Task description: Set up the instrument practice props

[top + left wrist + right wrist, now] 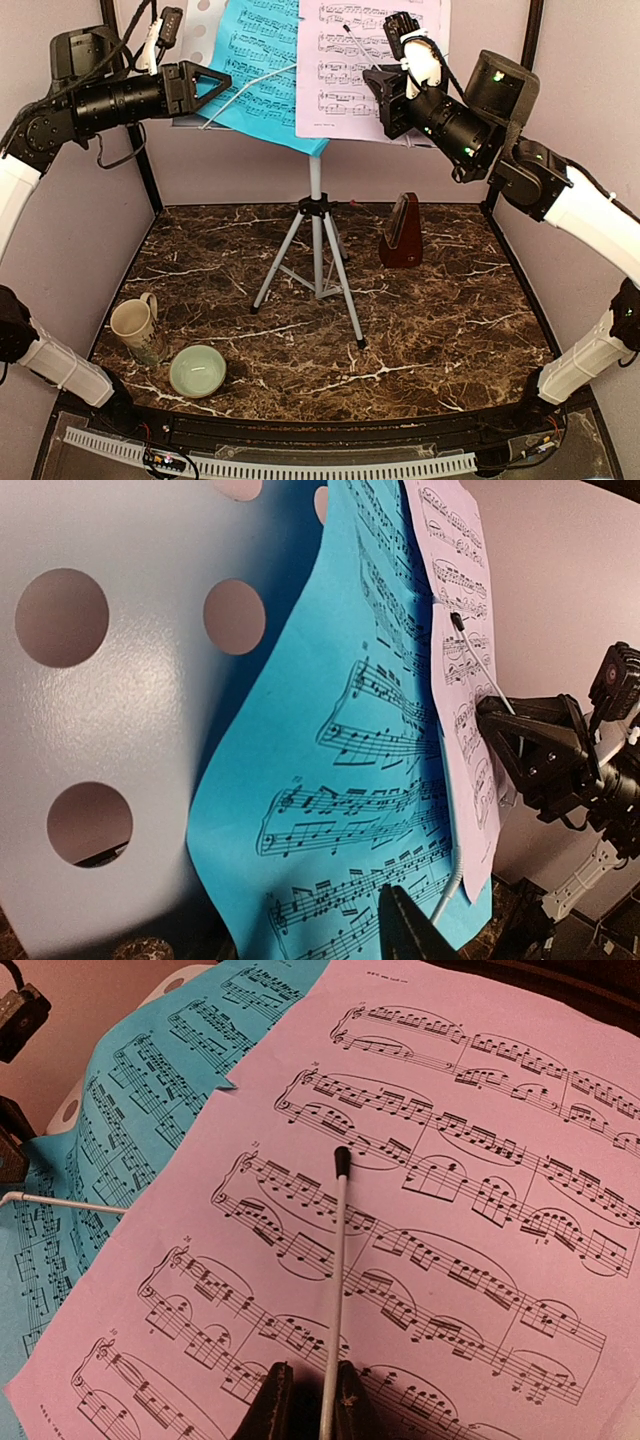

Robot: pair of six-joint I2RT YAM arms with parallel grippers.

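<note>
The silver tripod music stand (316,235) stands mid-table, its white perforated desk (120,710) at the top. A blue page (258,60) and a pink page (345,70) lie side by side on the desk. A thin white holder wire (337,1260) crosses the pink page. My right gripper (312,1392) straddles this wire, open but narrow, with the wire against one finger and a gap on its other side. My left gripper (226,80) is at the blue page's lower left, open, with one finger (410,930) showing before the page. The dark-red metronome (402,232) stands right of the tripod.
A second white wire (250,92) slants across the blue page. A beige mug (135,325) and a pale green bowl (197,370) sit at the marble table's front left. The tripod legs (345,300) spread toward the middle. Enclosure walls close in both sides.
</note>
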